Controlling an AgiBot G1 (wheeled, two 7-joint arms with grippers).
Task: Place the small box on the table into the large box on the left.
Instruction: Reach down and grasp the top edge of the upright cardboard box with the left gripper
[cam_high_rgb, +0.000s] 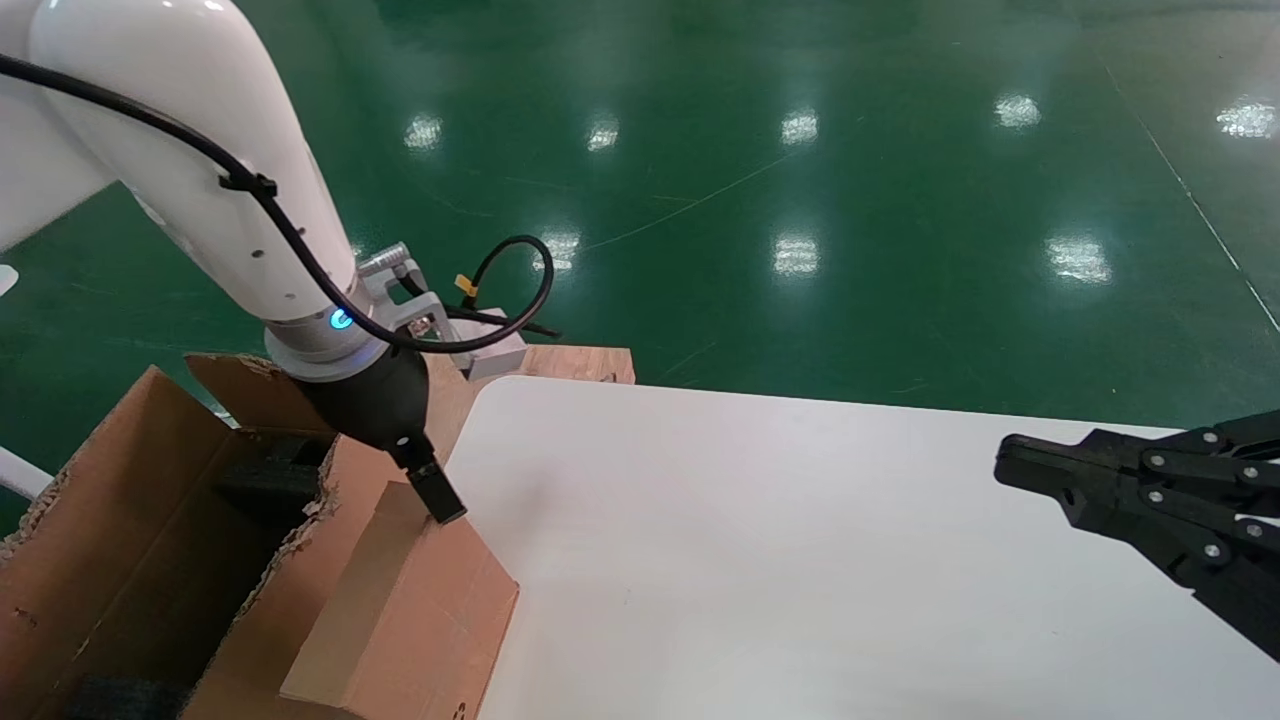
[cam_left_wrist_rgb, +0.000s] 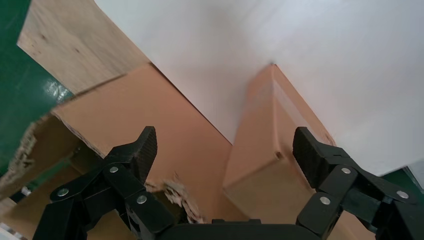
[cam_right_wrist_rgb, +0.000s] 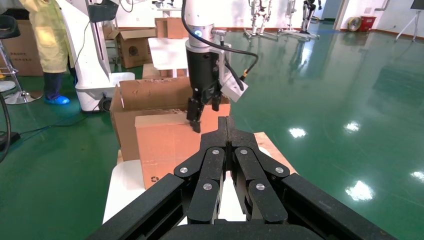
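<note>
Overhead, left gripper (cam_left_wrist_rgb: 225, 150) fingers (cam_left_wrist_rgb: 137, 150) spread above small box (cam_high_rgb: 400, 610), pointing down.

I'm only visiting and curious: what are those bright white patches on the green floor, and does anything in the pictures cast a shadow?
Head view: the patches are ceiling lights mirrored in the glossy green floor; a faint grey shadow lies on the table beside the small box under the left claw. Right wrist view: the same glare dots the floor. Left wrist view: even light, a glare patch on the floor at the left.
</note>
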